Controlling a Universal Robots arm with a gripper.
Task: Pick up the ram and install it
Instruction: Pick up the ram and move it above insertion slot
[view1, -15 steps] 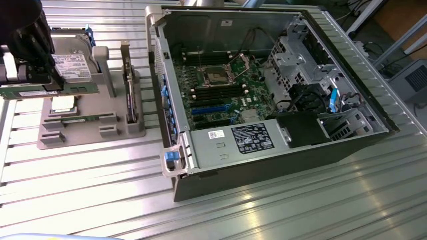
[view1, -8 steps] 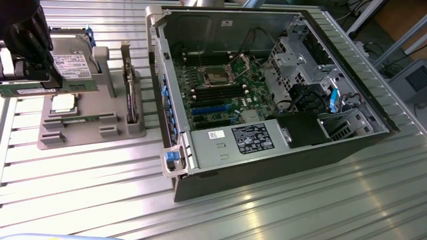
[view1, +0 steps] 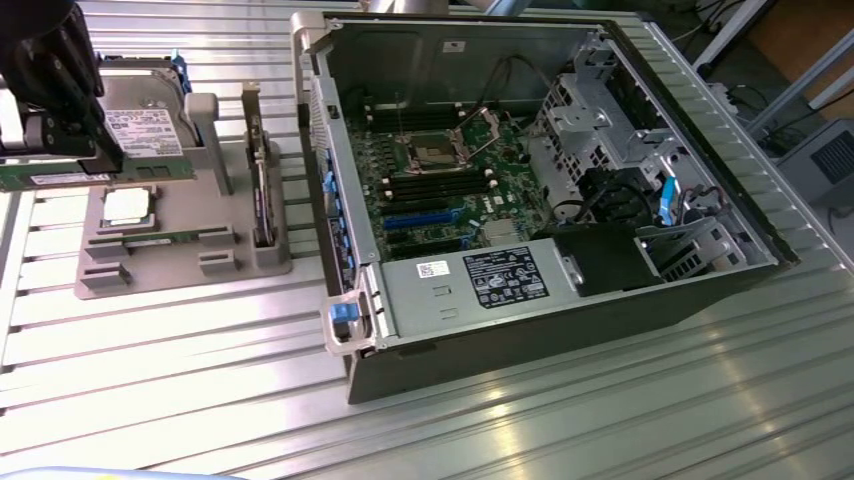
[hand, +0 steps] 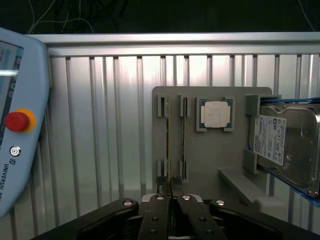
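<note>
In the exterior view the ram (view1: 51, 179), a long thin green board, hangs level at the far left, just above and left of the grey holder (view1: 180, 262). My black gripper (view1: 99, 162) is shut on its middle. In the wrist view the gripper (hand: 169, 183) has its two fingers nearly together on a thin edge. It hovers over the near edge of the holder (hand: 210, 160), in line with its two narrow slots. The open computer case (view1: 534, 290) lies to the exterior view's right, with the motherboard's dark memory slots (view1: 430, 186) exposed.
The holder also carries a square silver processor (view1: 127, 207), a hard drive (view1: 140, 118), an upright dark card (view1: 262, 195) and another thin stick (view1: 160, 240). A teach pendant with a red stop button (hand: 17, 121) lies on the ribbed metal table (view1: 200, 360).
</note>
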